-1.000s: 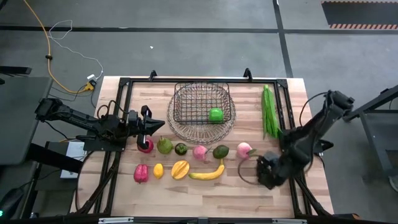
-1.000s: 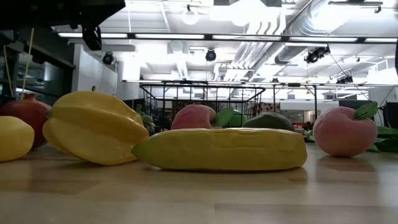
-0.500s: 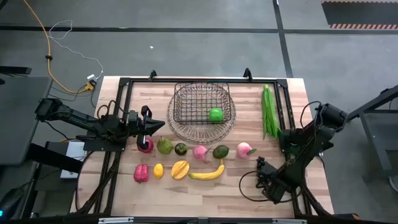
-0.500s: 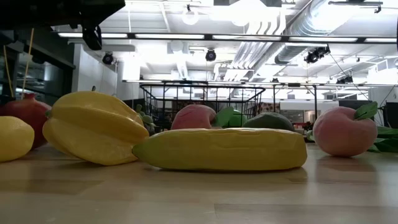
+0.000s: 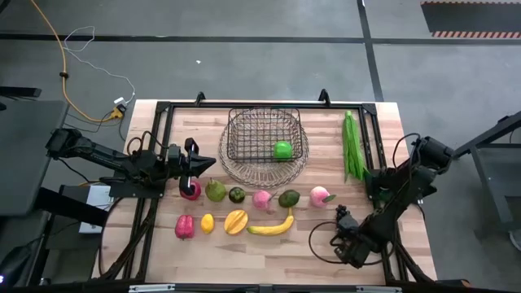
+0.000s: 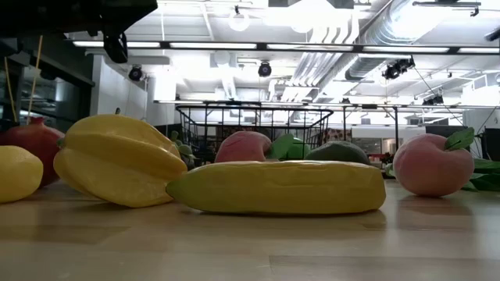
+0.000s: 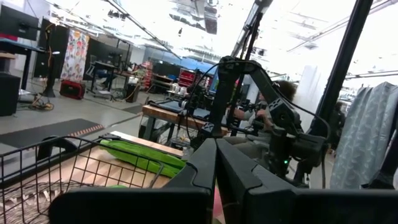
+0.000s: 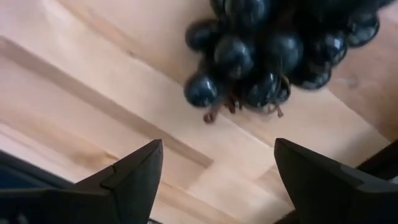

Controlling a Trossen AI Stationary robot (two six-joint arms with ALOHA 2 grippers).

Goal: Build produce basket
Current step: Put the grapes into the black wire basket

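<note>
The right gripper (image 5: 348,247) hangs low over the table (image 5: 301,244) near its front right corner, fingers (image 8: 124,180) spread wide apart. A bunch of dark grapes (image 8: 280,50) lies on the wood just ahead of those fingers, not between them and not touched. A second ago this gripper was farther back, near the peach (image 5: 320,196); it has since moved toward the table's front edge and its fingers have narrowed somewhat.

The left gripper (image 5: 192,167) waits with fingers (image 7: 205,168) pressed together, holding nothing, above the red pomegranate in the back row of produce; it has not moved. The basket holds one green apple (image 5: 282,150). The long green husk (image 5: 352,146) lies to the basket's right. The banana (image 5: 272,227), starfruit (image 5: 236,221), lemon (image 5: 207,222) and red pepper (image 5: 185,226) sit in the front row, unchanged.
</note>
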